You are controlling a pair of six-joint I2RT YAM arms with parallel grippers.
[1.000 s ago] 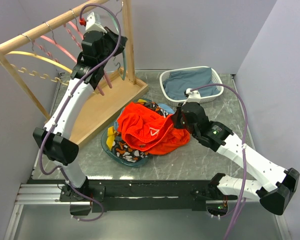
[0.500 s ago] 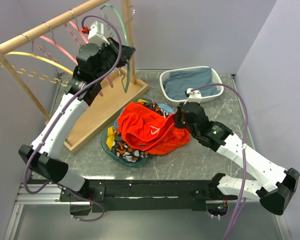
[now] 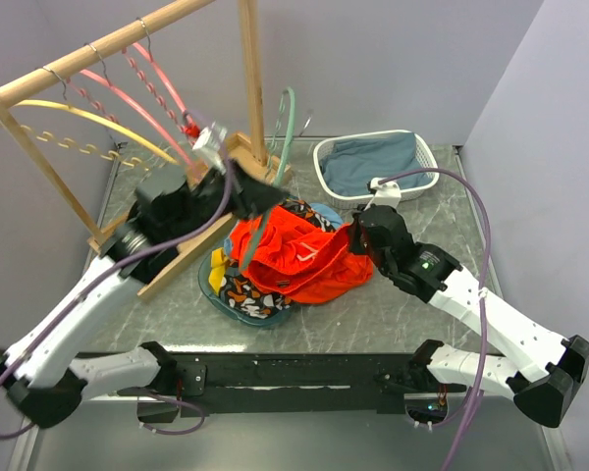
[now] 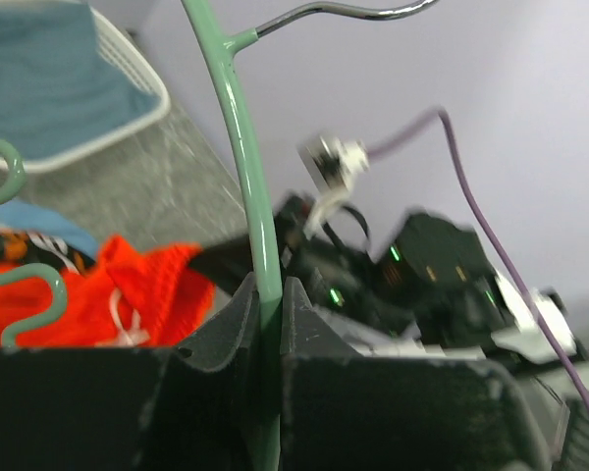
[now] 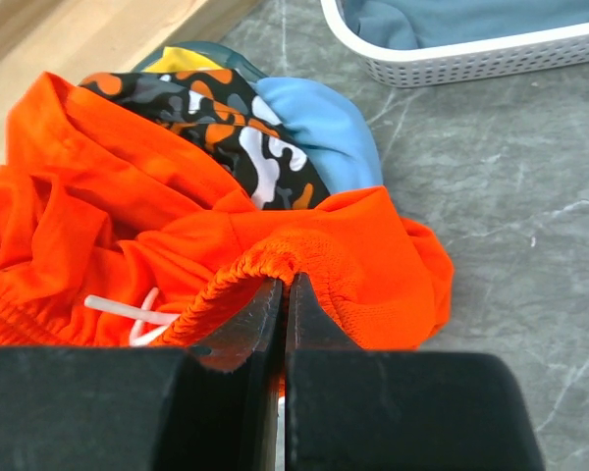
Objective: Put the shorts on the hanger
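Orange-red shorts (image 3: 296,257) lie heaped mid-counter (image 3: 324,319), on top of a black-orange-white patterned garment (image 3: 243,290). At 3 o'clock of the heap, the right gripper (image 5: 283,287) has its jaws pressed together on a fold of the elastic waistband, with the white drawstring (image 5: 118,309) just beside it. The left gripper (image 4: 269,299), at 10 o'clock of the shorts, pinches the thin arch of the pale green hanger (image 4: 241,147). That hanger stands roughly upright, hook up, its lower end over the orange cloth. A white basket (image 3: 322,162) holding blue-grey cloth (image 3: 373,162) sits at 1 o'clock. The wooden rack (image 3: 246,69), with pink hangers (image 3: 167,83) and a yellow hanger (image 3: 79,108), stands at 10 o'clock.
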